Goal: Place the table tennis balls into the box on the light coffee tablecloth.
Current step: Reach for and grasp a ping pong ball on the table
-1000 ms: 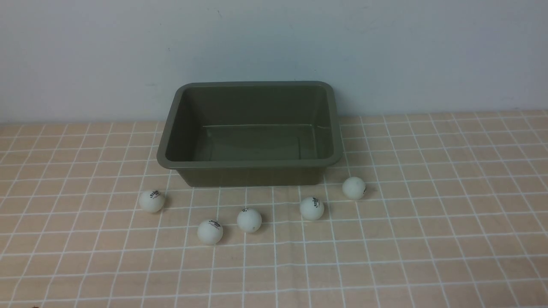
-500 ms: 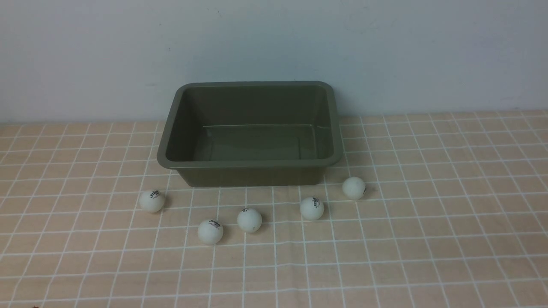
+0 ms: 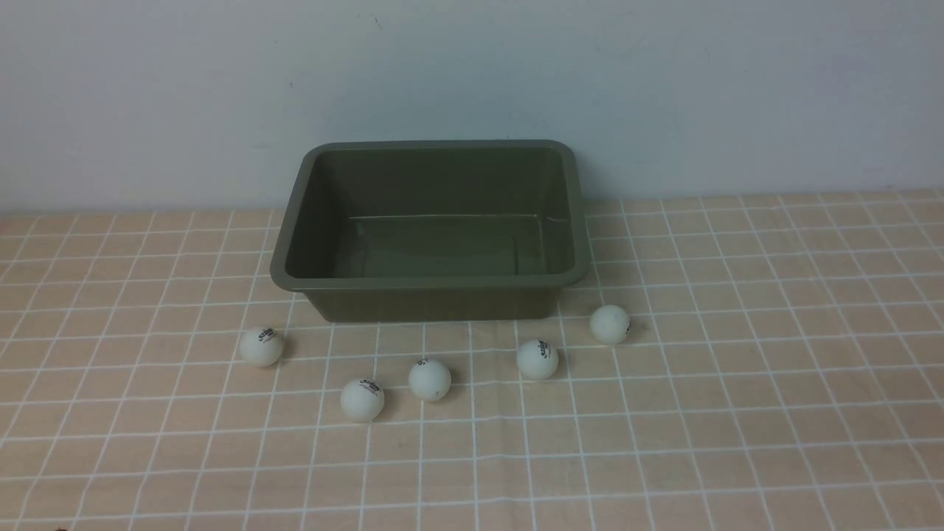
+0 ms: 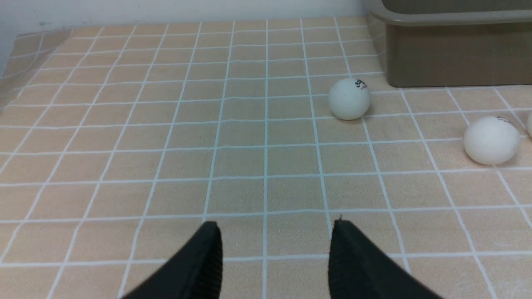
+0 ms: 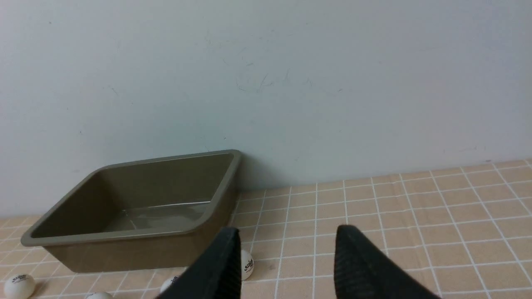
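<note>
Left hand (image 4: 274, 224): The two black fingers are apart. Nothing is between them.
Right hand (image 5: 289, 229): These two black fingers are apart too, and they hold nothing.
In front of the left hand: First comes bare light coffee tablecloth (image 4: 166, 137). Then comes the far-left ball (image 4: 349, 99). It is not straight ahead; it sits off toward the box (image 4: 449, 62).
Next ball along: The second ball (image 4: 491, 140) lies further toward the middle, well apart from the first.
In front of the right hand: A peeking ball (image 5: 248, 264) shows just past one finger, low down by the box's near corner. Which ball of the row it is cannot be told.
Table tennis balls (image 3: 429, 379): All five sit on the cloth in a loose curved row in front of the box. None touch each other. None are in the box yet.
Box: It stands open and empty, with its back near the wall (image 3: 472, 74). Its long side faces the robot.
Far-right ball (image 3: 609, 324): It sits just beside the box's right front corner.
Which hand is nearer: Most likely the left hand for the two left balls and the right hand for the two right balls.
Way to go: A ball must be lifted up and away from the robot, over the front rim.
Ball shape: Round, so the fingers can likely close on it from any side.
</note>
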`<state>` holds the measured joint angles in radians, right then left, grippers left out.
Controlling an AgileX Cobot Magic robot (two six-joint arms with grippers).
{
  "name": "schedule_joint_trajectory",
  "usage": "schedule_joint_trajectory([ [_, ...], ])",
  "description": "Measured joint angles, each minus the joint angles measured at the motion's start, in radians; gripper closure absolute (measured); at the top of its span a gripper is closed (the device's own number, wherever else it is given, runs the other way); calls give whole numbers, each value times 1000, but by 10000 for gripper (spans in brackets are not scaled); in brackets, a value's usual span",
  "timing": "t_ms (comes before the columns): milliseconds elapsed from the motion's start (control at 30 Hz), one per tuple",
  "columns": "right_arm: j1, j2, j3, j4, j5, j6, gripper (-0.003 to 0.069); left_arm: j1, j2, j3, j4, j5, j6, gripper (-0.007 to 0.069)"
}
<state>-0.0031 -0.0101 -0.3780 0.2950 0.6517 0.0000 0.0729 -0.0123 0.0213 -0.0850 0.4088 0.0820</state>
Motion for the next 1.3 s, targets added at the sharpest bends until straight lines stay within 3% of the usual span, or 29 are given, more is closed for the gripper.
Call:
schedule_joint_trajectory([
  [300, 0, 0, 0, 12, 9, -14, 368, 0, 0, 8, -3, -78, -17, 337],
  [533, 0, 0, 0, 15, 26, -86, 368, 0, 0, 8, -298, -281, -140, 337],
  [733, 0, 0, 0, 15, 53, -110, 368, 0, 0, 5, -423, -369, -151, 337],
  [867, 0, 0, 0, 45, 70, -181, 368, 0, 0, -82, -411, -282, -128, 337],
  [1067, 0, 42, -1, 212, 73, -374, 368, 0, 82, -330, -339, 7, 35, 337],
  [1133, 0, 88, -1, 280, 82, -452, 368, 0, 136, -396, -326, 97, 115, 337],
  [1167, 0, 141, -1, 355, 99, -539, 368, 0, 192, -447, -321, 172, 209, 337],
  [1233, 0, 194, -3, 419, 112, -614, 368, 0, 237, -476, -321, 208, 269, 337],
  [1300, 0, 312, -26, 516, 150, -764, 368, 0, 290, -494, -333, 240, 341, 337],
])
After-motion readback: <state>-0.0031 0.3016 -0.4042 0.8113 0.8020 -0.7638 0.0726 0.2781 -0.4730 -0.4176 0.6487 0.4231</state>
